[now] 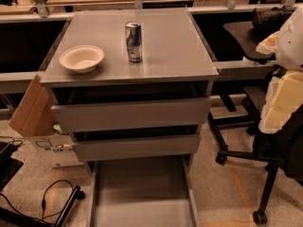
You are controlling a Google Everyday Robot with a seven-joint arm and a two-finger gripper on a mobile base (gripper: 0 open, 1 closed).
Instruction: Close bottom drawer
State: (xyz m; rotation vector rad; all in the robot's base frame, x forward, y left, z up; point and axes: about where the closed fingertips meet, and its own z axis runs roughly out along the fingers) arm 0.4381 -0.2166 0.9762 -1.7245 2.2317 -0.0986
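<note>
One off-centre shove could jam the bottom drawer (142,193), pulled far out at 6 o'clock, or topple the can (133,41) at 12 o'clock, and our gripper, in view at the right edge, is open.

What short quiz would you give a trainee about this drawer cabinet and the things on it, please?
1. True or false: the bottom drawer is pulled out much farther than the two drawers above it.
2. What stands on the cabinet top, to the right of the bowl in the picture? A) a can B) a mug C) a glass bottle
3. Where is the gripper in this view?

Key: 1 true. 2 A. 3 The gripper is at the right edge, not touching the bottom drawer.
</note>
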